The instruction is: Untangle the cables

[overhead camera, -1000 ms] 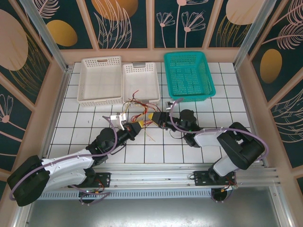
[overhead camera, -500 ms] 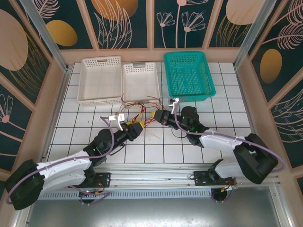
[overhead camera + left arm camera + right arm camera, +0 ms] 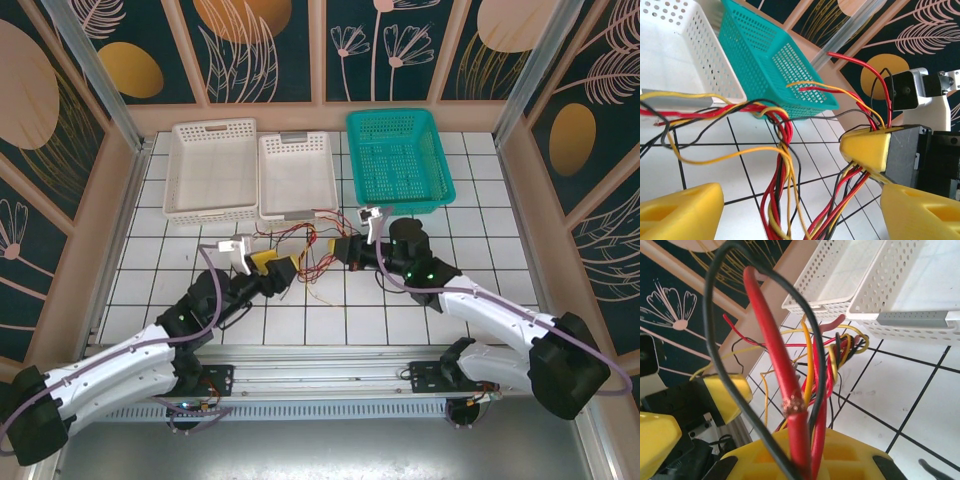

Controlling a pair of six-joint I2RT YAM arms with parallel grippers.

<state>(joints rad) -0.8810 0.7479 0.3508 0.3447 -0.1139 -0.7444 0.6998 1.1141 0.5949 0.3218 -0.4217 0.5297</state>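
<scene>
Left tool [image 3: 274, 266] now spread, right tool [image 3: 342, 250] (yellow-tipped) clamping cables [image 3: 781, 150].

Top view looks down from behind; 2 close wrist views face each other across the cables [image 3: 785, 375].

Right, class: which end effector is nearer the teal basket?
Right. The right end effector sits close to the near left corner of the teal basket, shut on the cables; the left end effector is open, farther away to the left.
</scene>
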